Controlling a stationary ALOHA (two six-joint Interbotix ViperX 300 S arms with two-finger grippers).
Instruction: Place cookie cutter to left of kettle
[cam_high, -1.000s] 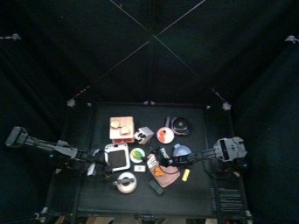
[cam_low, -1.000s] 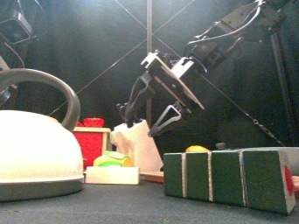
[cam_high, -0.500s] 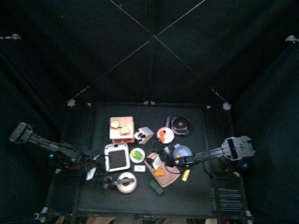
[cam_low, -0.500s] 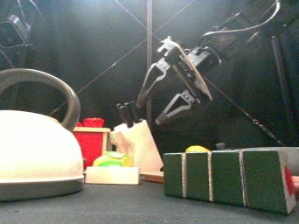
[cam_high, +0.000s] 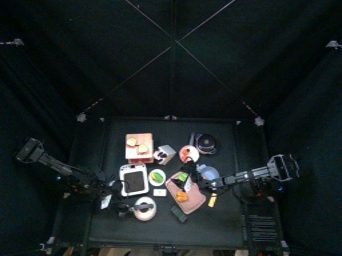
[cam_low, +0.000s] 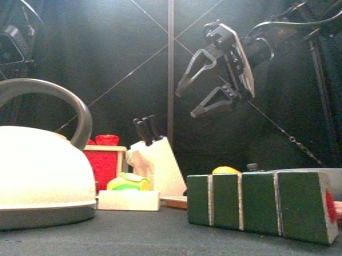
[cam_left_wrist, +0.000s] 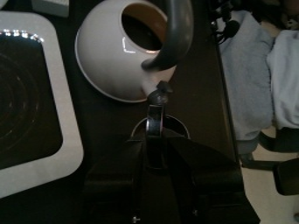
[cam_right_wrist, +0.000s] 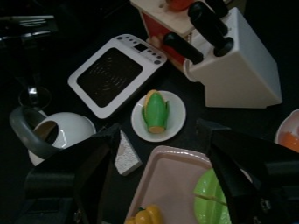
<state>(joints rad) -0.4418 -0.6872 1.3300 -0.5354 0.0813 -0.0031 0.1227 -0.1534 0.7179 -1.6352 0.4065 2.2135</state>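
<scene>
Kettle (cam_left_wrist: 126, 48) sits just beyond the left gripper (cam_left_wrist: 160, 131), whose jaws pinch a thin ring-shaped cookie cutter (cam_left_wrist: 159, 125). Right gripper (cam_low: 203, 78) hangs spread wide, high above the tray.

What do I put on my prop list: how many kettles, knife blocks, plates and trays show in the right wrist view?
kettle: 1
knife block: 1
plate: 1
tray: 1
Total: 4

Kettle (cam_high: 142, 208) front-left; knife block (cam_low: 158, 165) behind; hotplate (cam_high: 134, 178) behind kettle.
</scene>
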